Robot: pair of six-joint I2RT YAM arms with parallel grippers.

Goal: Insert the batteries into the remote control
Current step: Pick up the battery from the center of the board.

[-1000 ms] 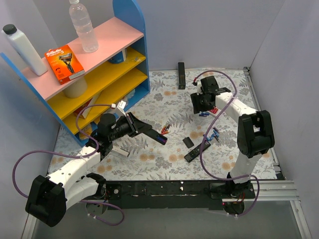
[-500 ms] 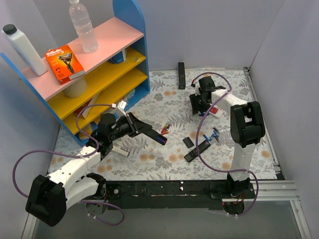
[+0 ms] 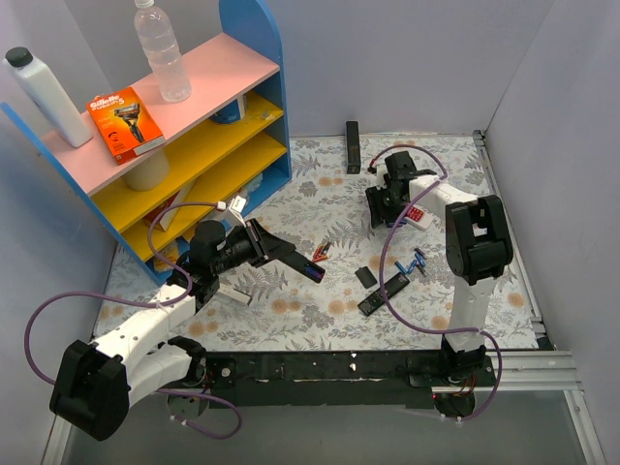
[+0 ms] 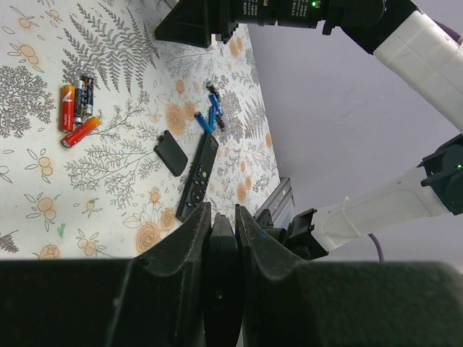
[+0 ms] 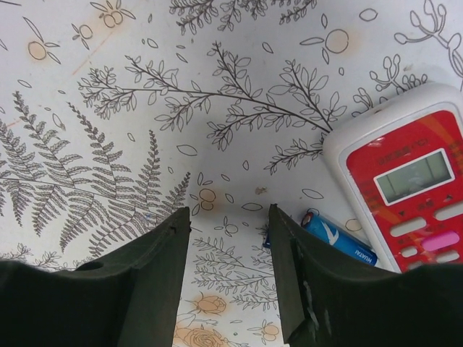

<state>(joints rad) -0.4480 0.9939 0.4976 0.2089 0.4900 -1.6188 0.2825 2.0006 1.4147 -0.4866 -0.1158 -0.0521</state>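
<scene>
Right hand (image 5: pixel 230 217), jaws apart, toward far-right corner of counter (image 3: pixel 320 194); battery (image 5: pixel 336 238) just outside one finger (image 5: pixel 289 289), beside red remote (image 5: pixel 405 181). Shift across, straddle cell before closing. Left hand (image 4: pixel 223 213) clamps black bar (image 4: pixel 223 289); black remote (image 3: pixel 383 294) near front edge.

Empty jaws apart; battery (image 5: pixel 338 238) — beside red-and-white remote (image 5: pixel 405 181)

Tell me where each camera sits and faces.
Top external: above, behind the arms, looking down at the floral mat; both arms show.
Left wrist: past the left gripper, shut on a slim black object, toward the black grey-buttoned remote.
Right wrist: down past the open right gripper at a slim blue cylindrical battery.
Shared: top and left wrist both show that remote.
</scene>
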